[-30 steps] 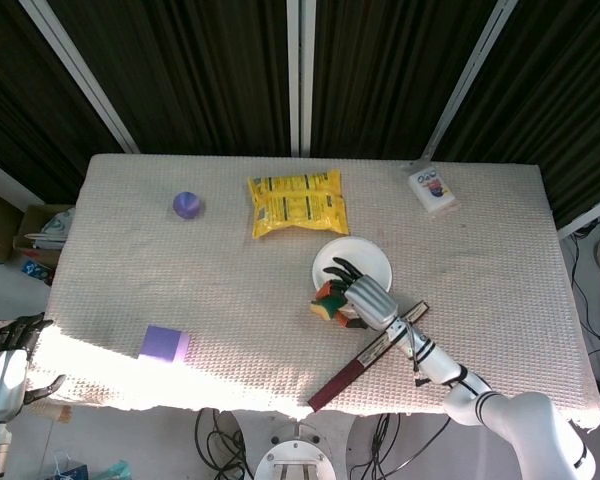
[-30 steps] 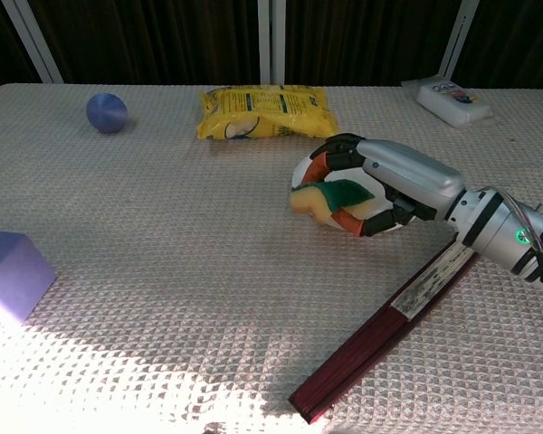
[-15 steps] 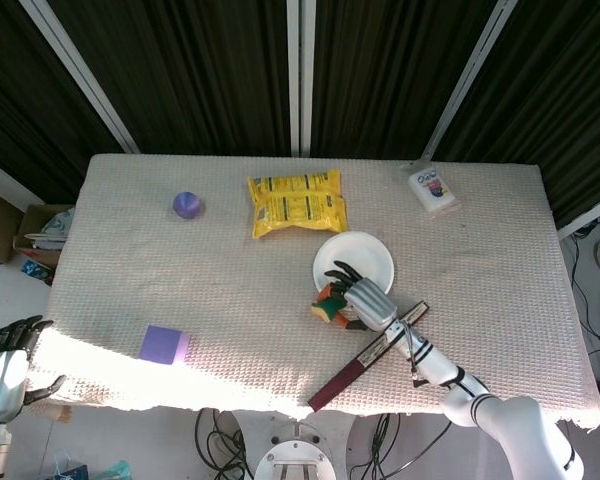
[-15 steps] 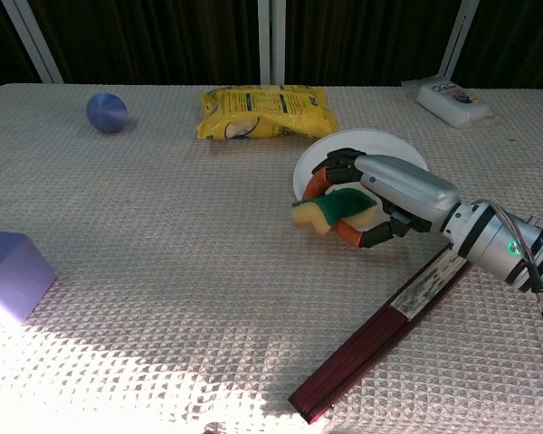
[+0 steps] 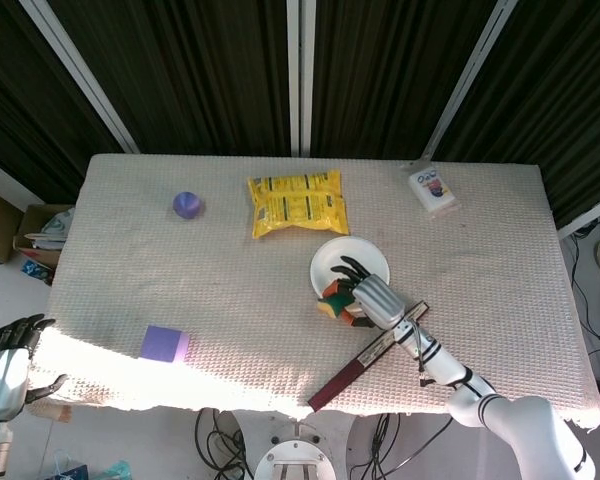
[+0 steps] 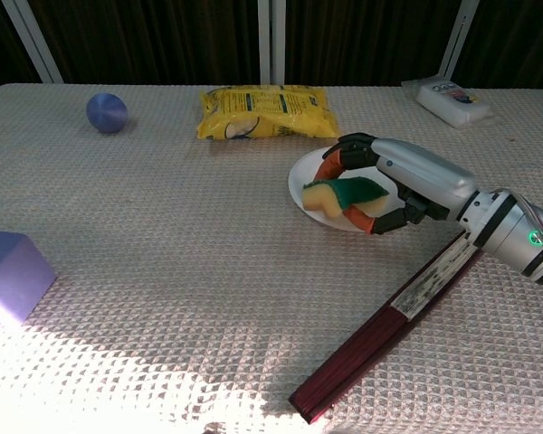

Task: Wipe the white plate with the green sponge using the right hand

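The white plate [image 5: 338,262] [image 6: 306,177] lies on the table right of centre, just in front of the yellow bag. My right hand [image 5: 370,298] [image 6: 407,181] grips the green and yellow sponge [image 5: 332,300] [image 6: 344,193], with orange-tipped fingers curled around it. The sponge sits over the plate's near part; whether it touches the plate I cannot tell. My left hand [image 5: 8,360] hangs off the table's near left corner, fingers apart, holding nothing.
A dark red closed fan [image 5: 365,356] [image 6: 389,318] lies diagonally under my right forearm. Yellow snack bag [image 5: 297,202] [image 6: 264,111] sits behind the plate. Blue ball [image 5: 186,205], purple block [image 5: 163,343] and a white packet [image 5: 431,189] lie further off.
My right hand has barely moved the sponge, which is still over the plate's near-left edge. The plate has slid slightly left. The left hand stays put.
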`<state>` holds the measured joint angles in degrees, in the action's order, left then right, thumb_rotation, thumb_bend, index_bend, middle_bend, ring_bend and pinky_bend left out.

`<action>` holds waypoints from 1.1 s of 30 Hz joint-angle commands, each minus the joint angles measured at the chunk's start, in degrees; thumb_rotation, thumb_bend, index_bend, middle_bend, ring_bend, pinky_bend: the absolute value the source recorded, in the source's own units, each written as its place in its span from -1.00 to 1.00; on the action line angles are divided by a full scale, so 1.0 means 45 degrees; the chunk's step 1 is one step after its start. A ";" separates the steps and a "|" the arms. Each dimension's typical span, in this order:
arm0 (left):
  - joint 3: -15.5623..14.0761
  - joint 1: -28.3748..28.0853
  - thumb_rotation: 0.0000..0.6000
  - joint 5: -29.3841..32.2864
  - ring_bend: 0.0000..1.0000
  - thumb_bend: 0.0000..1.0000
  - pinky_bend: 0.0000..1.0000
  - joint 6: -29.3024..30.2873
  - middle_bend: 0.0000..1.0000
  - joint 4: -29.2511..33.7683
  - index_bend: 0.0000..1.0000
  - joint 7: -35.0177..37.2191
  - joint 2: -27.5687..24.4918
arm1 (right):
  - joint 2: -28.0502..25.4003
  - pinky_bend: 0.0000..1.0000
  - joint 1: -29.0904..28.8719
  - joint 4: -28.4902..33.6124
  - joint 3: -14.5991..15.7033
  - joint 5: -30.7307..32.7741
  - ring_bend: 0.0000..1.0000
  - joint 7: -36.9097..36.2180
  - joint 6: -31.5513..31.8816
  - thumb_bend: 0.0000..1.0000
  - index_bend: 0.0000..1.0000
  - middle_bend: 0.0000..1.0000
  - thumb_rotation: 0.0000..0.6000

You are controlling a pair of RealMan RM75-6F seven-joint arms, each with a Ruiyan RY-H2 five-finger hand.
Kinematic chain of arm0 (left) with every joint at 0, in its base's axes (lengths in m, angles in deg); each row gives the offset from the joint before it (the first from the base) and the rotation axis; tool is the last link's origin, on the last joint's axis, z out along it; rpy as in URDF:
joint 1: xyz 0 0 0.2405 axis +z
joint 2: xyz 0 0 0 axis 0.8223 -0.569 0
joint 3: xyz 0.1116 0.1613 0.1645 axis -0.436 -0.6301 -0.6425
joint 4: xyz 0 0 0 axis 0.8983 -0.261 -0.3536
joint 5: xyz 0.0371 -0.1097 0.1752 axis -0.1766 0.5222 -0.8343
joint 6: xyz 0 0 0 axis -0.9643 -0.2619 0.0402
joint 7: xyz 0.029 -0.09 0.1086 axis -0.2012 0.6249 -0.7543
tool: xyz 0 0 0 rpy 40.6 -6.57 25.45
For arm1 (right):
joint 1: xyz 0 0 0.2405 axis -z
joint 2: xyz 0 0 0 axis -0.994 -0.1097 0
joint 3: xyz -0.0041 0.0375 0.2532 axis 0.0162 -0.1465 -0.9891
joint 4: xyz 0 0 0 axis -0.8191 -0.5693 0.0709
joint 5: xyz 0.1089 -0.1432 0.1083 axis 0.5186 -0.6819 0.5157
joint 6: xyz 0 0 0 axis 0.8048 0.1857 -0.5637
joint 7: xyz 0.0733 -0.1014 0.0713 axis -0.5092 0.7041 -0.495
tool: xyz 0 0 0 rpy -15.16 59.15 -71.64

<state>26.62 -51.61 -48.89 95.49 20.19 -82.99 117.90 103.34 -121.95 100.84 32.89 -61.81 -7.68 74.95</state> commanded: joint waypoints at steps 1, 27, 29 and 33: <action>-0.0010 -0.0006 1.00 0.0004 -0.76 -0.76 -0.71 -0.0021 -0.73 -0.0003 -0.60 0.0036 -0.0009 | 0.0128 -1.00 0.0102 -0.0380 0.0056 0.0121 -0.70 -0.0056 -0.0328 -0.09 0.14 -0.17 1.00; -0.0068 0.0014 1.00 -0.0038 -0.76 -0.76 -0.71 -0.0040 -0.73 -0.0027 -0.60 0.0232 0.0005 | 0.1426 -1.00 -0.0041 -0.0953 -0.0029 0.0084 -0.66 -0.1495 0.0048 -0.08 0.16 -0.15 1.00; -0.0073 0.0010 1.00 -0.0062 -0.76 -0.76 -0.71 -0.0034 -0.73 -0.0039 -0.60 0.0258 -0.0005 | 0.1610 -1.00 -0.0014 -0.1210 0.0011 0.0134 -0.66 -0.1527 -0.0228 -0.08 0.16 -0.15 1.00; -0.0081 0.0043 1.00 -0.0031 -0.76 -0.76 -0.71 -0.0014 -0.73 -0.0076 -0.60 0.0335 -0.0024 | 0.2000 -1.00 -0.0002 -0.1781 0.0089 0.0119 -0.66 -0.1558 -0.0459 -0.08 0.16 -0.15 1.00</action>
<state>26.26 -51.43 -49.04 95.43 19.86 -81.50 117.80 111.68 -122.01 93.65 33.05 -61.24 -14.67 73.32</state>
